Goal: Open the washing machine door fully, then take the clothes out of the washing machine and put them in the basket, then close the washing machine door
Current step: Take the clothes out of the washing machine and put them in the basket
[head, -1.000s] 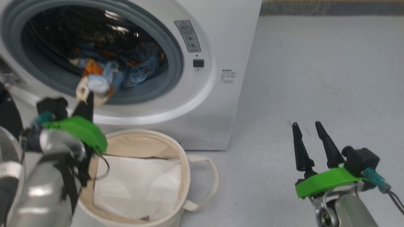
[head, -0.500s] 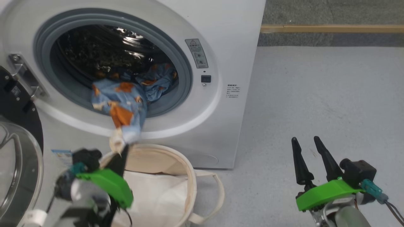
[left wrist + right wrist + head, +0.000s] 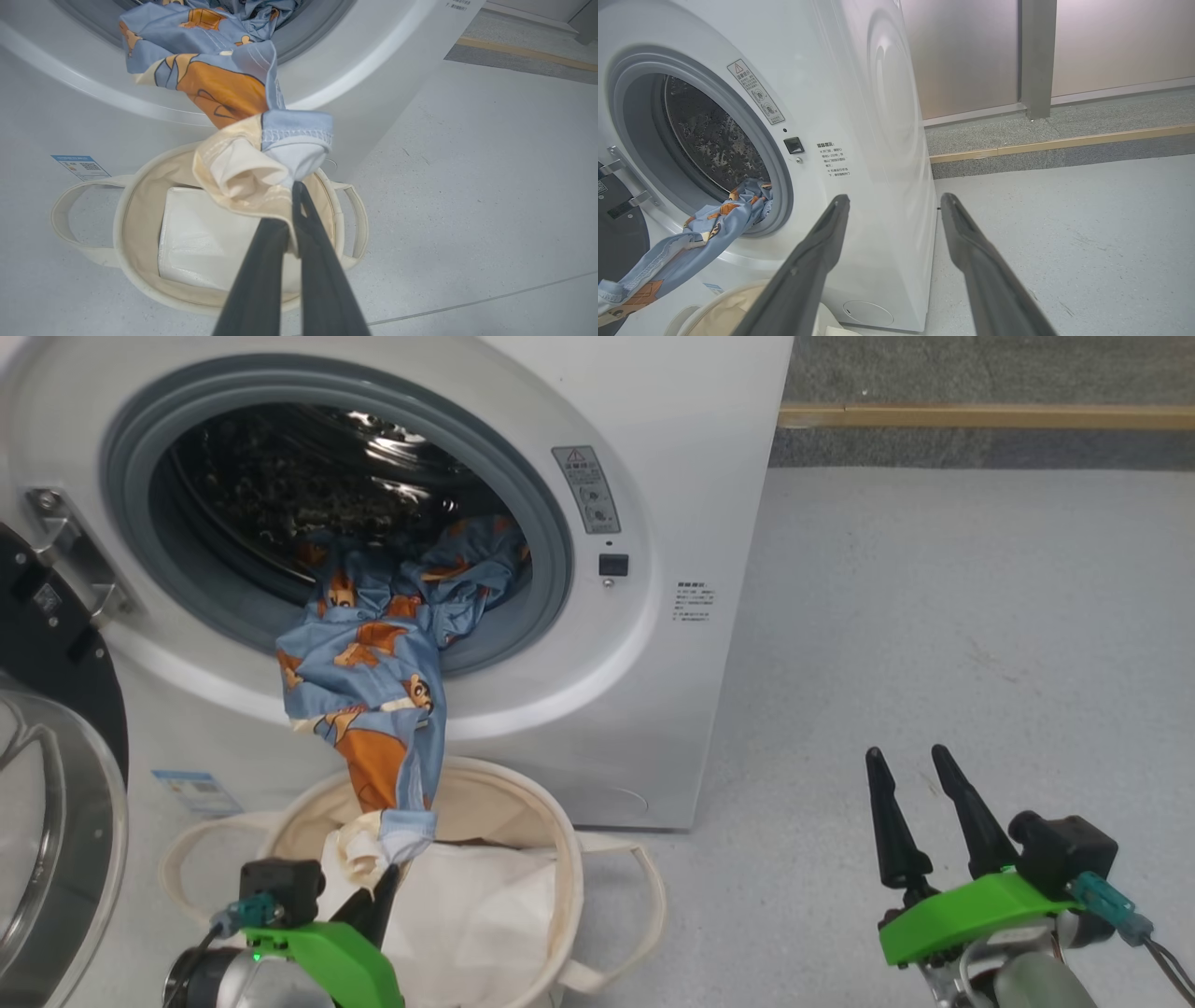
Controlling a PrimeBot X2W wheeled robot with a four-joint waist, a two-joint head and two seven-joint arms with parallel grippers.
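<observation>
in a grey-floored room (image 3: 934, 616), left tool (image 3: 296, 185) pinches clothes (image 3: 224, 88).

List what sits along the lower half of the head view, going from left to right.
washing machine door → basket → right hand

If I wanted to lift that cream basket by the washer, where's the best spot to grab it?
Probably the loop handle on the right side of the basket, approached from the right. It stands out from the soft wall as a free loop that a finger can hook, and the open right gripper sits on that side.
</observation>
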